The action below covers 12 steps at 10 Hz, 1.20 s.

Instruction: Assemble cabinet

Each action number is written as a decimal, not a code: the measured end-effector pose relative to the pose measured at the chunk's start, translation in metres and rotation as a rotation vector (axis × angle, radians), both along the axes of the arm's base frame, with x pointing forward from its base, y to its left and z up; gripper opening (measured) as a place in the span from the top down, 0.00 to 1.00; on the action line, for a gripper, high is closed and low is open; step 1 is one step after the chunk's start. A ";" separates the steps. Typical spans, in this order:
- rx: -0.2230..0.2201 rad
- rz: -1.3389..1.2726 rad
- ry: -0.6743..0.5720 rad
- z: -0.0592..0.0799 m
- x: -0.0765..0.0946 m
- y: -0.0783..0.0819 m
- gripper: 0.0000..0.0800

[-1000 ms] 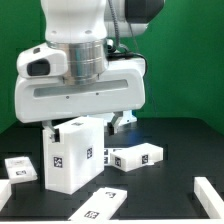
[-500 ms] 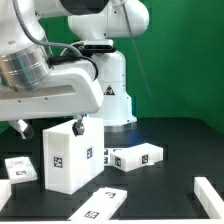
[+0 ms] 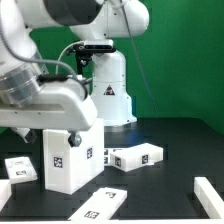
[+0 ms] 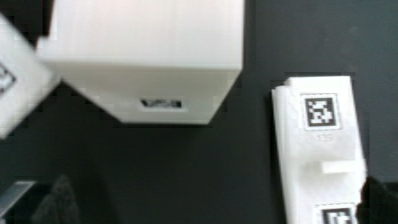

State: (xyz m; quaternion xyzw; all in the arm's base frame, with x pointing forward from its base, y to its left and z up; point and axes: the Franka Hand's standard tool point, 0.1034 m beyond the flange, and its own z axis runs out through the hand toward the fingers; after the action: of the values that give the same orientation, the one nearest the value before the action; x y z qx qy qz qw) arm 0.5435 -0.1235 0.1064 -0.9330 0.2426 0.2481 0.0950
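The white cabinet box stands upright on the black table, tags on its front and side. It also shows from above in the wrist view. My gripper hangs in front of the box, over the table, toward the exterior view's left; both fingers are clear of the box. In the wrist view my gripper is open and empty, with the fingers far apart at the frame's sides. A flat tagged panel with a small raised knob lies beside the box, also seen in the wrist view.
Other white tagged pieces lie around the box: one at the exterior view's left, a thin flat one in front, one at the right. The robot's base stands behind, against a green backdrop.
My hand swung from above the box toward the exterior view's left, staying at about the same height. The box and the panels have not moved.
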 end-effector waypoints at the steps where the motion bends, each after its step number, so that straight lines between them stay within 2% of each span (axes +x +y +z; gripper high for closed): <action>1: 0.006 -0.001 0.015 0.000 -0.002 -0.001 0.00; 4: 0.004 -0.002 0.019 -0.002 -0.004 -0.003 0.00; 5: 0.022 -0.058 0.027 -0.004 -0.007 -0.010 0.00; 6: 0.033 -0.126 0.023 -0.003 -0.011 -0.026 0.00; 7: 0.070 -0.235 0.007 -0.002 -0.016 -0.039 0.00; 8: 0.070 -0.257 0.010 -0.002 -0.020 -0.046 0.00; 12: 0.072 -0.274 0.021 -0.005 -0.020 -0.043 0.00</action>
State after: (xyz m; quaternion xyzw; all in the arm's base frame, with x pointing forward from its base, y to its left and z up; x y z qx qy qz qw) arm 0.5232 -0.1669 0.1017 -0.8846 0.3596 0.2513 0.1585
